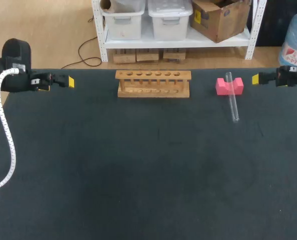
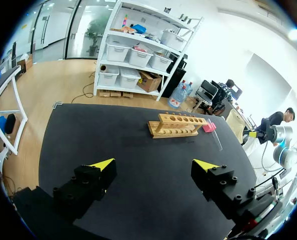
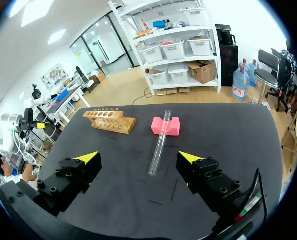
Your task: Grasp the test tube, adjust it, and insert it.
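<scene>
We have done nothing yet: our left gripper (image 2: 153,165) and right gripper (image 3: 138,158) wait, fingers apart, and the test tube (image 1: 232,98) rests on the pink block (image 1: 222,87).

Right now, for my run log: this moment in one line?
left hand open; right hand open; tube leaning on block; rack empty

R arm (image 1: 291,74) mostly cut off; test tube (image 2: 215,135) v. faint, left wrist.
</scene>
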{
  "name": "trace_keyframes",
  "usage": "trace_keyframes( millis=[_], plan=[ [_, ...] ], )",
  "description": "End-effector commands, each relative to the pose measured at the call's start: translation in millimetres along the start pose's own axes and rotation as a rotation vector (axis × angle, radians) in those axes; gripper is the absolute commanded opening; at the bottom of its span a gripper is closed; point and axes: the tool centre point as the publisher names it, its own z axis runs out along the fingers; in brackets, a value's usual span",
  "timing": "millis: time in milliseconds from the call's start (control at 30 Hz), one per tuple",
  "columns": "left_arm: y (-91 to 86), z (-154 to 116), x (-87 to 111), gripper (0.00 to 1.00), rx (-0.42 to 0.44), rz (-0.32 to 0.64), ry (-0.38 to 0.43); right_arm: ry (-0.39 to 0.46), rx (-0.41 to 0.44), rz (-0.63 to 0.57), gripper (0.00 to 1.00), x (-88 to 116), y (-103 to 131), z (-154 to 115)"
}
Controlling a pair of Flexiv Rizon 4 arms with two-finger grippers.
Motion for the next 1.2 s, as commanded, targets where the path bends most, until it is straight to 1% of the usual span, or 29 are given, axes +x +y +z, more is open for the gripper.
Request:
trace_keyframes(
  millis=[33, 467, 567, 667, 767, 833, 967, 1067, 1200],
  plan=[
    [-1.5, 0, -0.8, 1.0, -0.008, -0.002, 0.005, 0.001, 0.01, 0.0, 1.0, 0, 2, -1],
    [-1.5, 0, -0.8, 1.0, -0.008, -0.002, 0.005, 0.001, 0.01, 0.0, 1.0, 0, 2, -1],
    [0.1, -1, -0.2, 1.0, 0.029, 0.037, 0.004, 0.001, 0.01, 0.0, 1.0, 0, 2, -1],
    [1.1, -4, -1.9, 1.0, 0.102, 0.112, 0.002, 0.001, 0.01, 0.0, 1.0, 0, 2, -1],
    [3.4, -6, -3.6, 1.0, 0.184, 0.227, -0.018, 0.001, 0.01, 0.0, 1.0, 0, 2, -1],
    [5.5, -7, -6.1, 1.0, 0.258, 0.321, -0.026, 0.001, 0.01, 0.0, 1.0, 0, 2, -1],
    [6.9, -7, -10.1, 1.0, 0.357, 0.502, -0.074, 0.001, 0.01, 0.0, 1.0, 0, 2, -1],
    [7.6, -5, -13.7, 1.0, 0.426, 0.601, -0.1, 0.001, 0.01, 0.0, 1.0, 0, 2, -1],
    [7.9, 3, -21.5, 1.0, 0.519, 0.695, -0.133, 0.001, 0.01, 0.0, 1.0, 0, 2, -1]
  ],
)
